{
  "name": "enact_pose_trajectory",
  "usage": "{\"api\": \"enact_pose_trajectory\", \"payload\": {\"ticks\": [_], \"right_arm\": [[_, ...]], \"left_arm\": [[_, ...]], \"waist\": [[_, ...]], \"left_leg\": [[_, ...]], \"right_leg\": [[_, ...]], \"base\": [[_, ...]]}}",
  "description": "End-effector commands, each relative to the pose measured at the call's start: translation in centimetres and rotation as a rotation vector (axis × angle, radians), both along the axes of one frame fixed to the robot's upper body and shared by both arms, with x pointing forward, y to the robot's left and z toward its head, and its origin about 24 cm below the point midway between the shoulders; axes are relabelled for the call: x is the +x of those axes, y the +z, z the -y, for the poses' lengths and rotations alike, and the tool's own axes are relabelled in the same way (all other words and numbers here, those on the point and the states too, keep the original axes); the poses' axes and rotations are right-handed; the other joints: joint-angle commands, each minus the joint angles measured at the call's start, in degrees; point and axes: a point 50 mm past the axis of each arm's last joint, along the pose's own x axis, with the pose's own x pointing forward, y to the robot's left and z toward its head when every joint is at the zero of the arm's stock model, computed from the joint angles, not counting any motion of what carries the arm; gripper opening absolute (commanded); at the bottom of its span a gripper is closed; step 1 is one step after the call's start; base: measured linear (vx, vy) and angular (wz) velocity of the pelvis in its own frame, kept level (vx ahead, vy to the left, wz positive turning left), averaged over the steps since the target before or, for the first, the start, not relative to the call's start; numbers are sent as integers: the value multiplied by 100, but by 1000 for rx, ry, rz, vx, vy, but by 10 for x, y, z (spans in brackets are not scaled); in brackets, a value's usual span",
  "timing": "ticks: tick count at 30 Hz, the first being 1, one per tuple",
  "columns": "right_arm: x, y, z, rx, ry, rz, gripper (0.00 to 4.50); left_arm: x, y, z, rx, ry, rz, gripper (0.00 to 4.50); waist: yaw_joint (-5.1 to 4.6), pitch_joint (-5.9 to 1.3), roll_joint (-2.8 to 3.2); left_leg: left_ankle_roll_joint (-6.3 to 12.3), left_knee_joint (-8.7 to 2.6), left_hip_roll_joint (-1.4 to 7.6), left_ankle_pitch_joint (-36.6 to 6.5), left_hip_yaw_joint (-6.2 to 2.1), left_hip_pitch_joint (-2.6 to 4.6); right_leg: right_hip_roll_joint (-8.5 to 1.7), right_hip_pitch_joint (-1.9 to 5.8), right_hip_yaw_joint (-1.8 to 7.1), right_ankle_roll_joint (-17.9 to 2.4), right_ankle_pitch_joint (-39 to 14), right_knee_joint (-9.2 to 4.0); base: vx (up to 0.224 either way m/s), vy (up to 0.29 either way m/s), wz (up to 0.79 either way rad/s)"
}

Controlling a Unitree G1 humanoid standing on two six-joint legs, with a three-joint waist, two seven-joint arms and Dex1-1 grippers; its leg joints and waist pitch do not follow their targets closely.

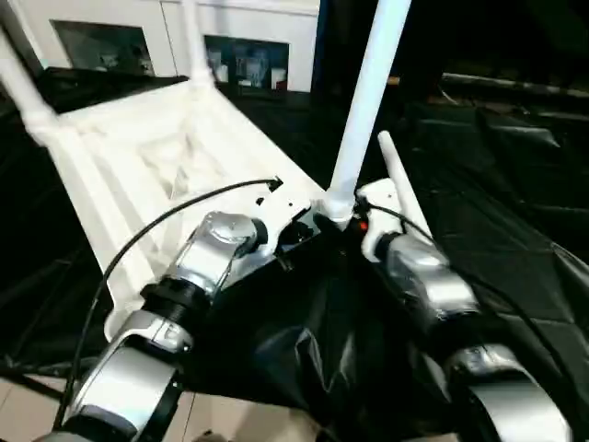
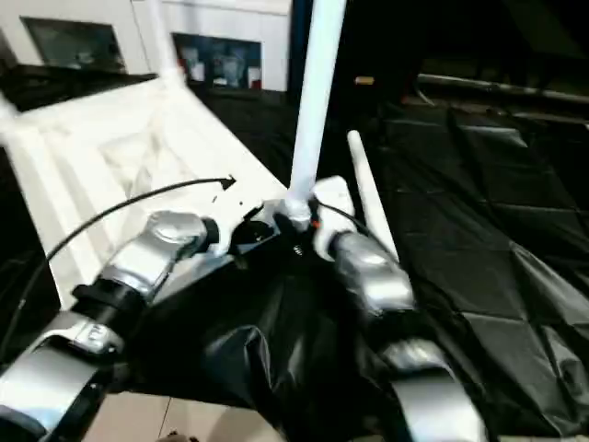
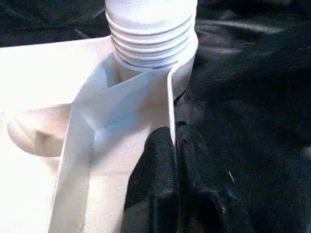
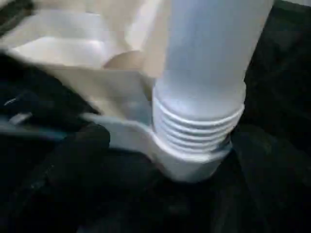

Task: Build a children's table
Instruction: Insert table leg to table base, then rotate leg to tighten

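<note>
Pinching the tabletop's rim at lower centre, the left gripper is clamped to steady it while the upright leg is seated; the right gripper is open beside the leg.

Children's table top: white plastic, rectangular, lying upside down on black drape, ribbed underside up, long axis running near-right to far-left.

Near-right corner socket: round, holds a white tubular leg standing upright, ribbed threads still exposed above the socket rim.

Two more legs upright at far corners.

Fourth leg: loose, lying on the drape just right of the near-right corner.
</note>
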Motion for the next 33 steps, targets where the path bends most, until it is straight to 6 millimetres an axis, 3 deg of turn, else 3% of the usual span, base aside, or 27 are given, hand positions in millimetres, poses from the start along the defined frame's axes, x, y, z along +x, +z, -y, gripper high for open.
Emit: {"api": "enact_pose_trajectory", "payload": {"ticks": [1, 5, 12, 15, 19, 23, 28, 33], "right_arm": [[-7, 14, 4, -14, 86, 31, 448], [-17, 22, 17, -58, 148, 37, 448], [-27, 28, 29, -128, 186, 26, 448], [-29, 27, 28, -142, 215, 15, 448], [-37, 27, 24, -151, 299, -8, 448], [-41, 25, 23, -176, 343, -20, 448], [-41, 22, 23, -206, 352, -14, 448], [-41, 20, 21, -211, 367, -14, 448]], "left_arm": [[-6, -2, 2, 4, -70, -1, 0], [-11, -2, -3, 2, -131, -6, 0], [-28, -3, -12, -14, -301, -52, 0], [-38, -1, -11, -39, -384, -68, 0], [-47, 1, -11, -48, -457, -82, 0], [-46, 2, -12, -42, -459, -80, 0], [-47, 4, -13, -35, -470, -79, 0], [-48, 4, -12, -34, -477, -79, 0]], "waist": [[31, -475, 67], [58, -459, 49], [113, -457, 64], [157, -472, 73], [183, -485, 70], [210, -477, 71], [227, -474, 77], [225, -495, 73]], "left_leg": [[1006, -235, 200, 307, -10, -59], [932, -230, 206, 129, -8, -71], [632, -240, 227, -14, 7, -46], [575, -229, 234, 59, 16, -22], [641, -206, 226, 191, 16, -36], [586, -206, 222, 34, 21, -36], [366, -209, 225, -213, 18, -42], [354, -189, 217, -145, 20, -42]], "right_leg": [[-477, 517, 399, -1444, 721, -285], [-476, 537, 397, -1431, 465, -308], [-471, 505, 407, -1354, 108, -309], [-464, 491, 415, -1382, 268, -279], [-450, 506, 413, -1420, 620, -228], [-455, 505, 410, -1359, 355, -255], [-457, 504, 406, -1174, -191, -297], [-440, 495, 404, -1187, -37, -270]], "base": [[0, 0, 0], [0, 0, 0], [0, 0, 0], [0, 0, 0], [0, 0, 0], [0, 0, 0], [0, 0, 0], [0, 0, 0]]}}
